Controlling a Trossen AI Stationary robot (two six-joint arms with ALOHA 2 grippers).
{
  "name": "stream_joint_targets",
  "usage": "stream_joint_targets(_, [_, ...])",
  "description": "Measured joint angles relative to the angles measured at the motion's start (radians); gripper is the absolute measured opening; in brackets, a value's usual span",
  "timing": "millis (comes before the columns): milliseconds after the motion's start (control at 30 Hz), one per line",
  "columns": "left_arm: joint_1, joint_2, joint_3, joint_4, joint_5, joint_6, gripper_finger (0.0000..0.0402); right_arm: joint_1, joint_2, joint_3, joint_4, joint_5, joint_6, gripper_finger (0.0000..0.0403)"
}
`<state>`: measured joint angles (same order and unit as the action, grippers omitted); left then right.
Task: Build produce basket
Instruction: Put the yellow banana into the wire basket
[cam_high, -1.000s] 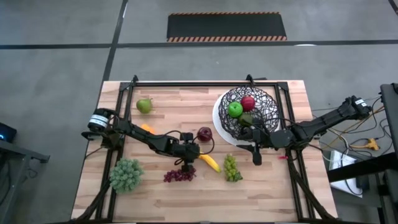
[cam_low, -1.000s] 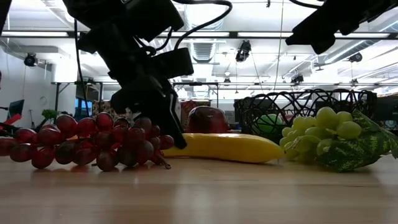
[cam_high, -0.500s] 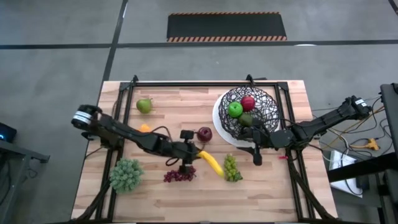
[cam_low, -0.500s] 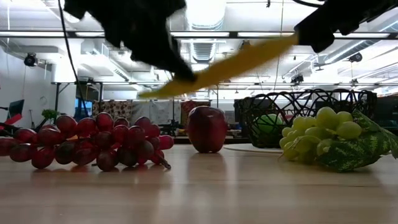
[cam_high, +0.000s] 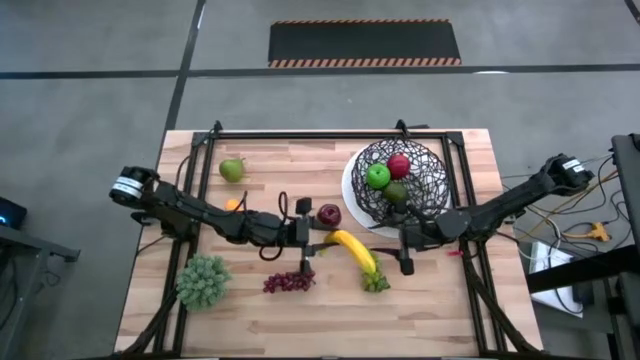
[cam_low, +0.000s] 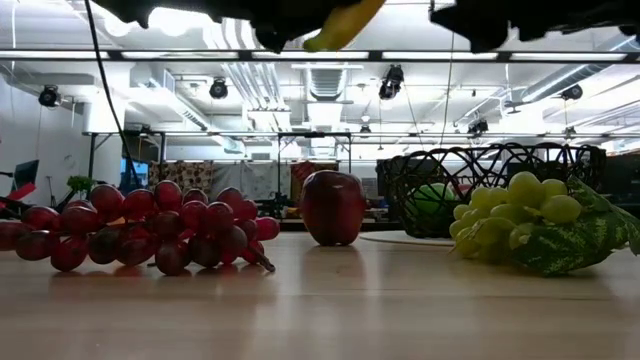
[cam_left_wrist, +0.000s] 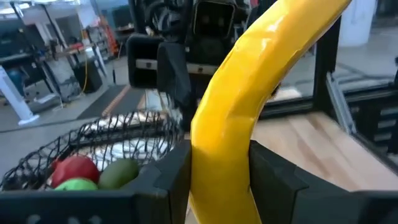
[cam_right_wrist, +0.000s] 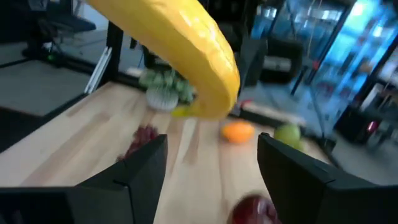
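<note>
Left gripper (cam_high: 312, 238) is clamped on one end of the banana (cam_high: 355, 250), holding it in the air mid-table, just off the basket (cam_high: 400, 180) rim on the near side. In the left wrist view the fingers (cam_left_wrist: 163, 180) pinch the banana (cam_left_wrist: 249, 112) low on its length, so most of it sticks out unsupported.

Right gripper (cam_high: 405, 250) sits at the banana's free end, jaws spread wide, nothing held; its wrist view shows the banana (cam_right_wrist: 180, 50) ahead of the open fingers (cam_right_wrist: 134, 174).

Risks:
- End grip + long overhang: banana can pivot or slip in the fingers on any quick move, drop onto the green grapes (cam_high: 375, 280) below.
- Two grippers very near each other: looks like a handover; collision if either advances off-line.
- If left releases before right has closed, banana falls short of the basket.
- Basket already holds a red apple (cam_high: 399, 165), green apple (cam_high: 377, 177) and a darker fruit; a hard drop may bounce off the wire rim.
</note>
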<state>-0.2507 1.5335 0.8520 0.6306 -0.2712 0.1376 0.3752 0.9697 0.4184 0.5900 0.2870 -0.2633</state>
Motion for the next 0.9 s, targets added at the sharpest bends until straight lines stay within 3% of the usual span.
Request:
stream_joint_targets(133, [0.006, 0.009, 0.0, 0.04, 0.0, -0.001, 0.0122, 0.0, 0.07, 0.01, 0.136, -0.009, -0.08, 0.0233])
stream_joint_targets(467, [0.026, 0.009, 0.0, 0.059, -0.082, -0.028, 0.0123, -0.001, 0.171, 0.081, 0.243, -0.017, -0.138, 0.0227])
stream_joint_targets(767, [0.036, 0.009, 0.001, 0.086, -0.092, -0.011, 0.0123, -0.009, 0.205, 0.154, 0.264, 0.117, -0.132, 0.0212])
stream_joint_targets(900, [0.036, 0.009, 0.001, 0.092, -0.092, -0.001, 0.0123, -0.009, 0.225, 0.176, 0.264, 0.127, -0.156, 0.021])
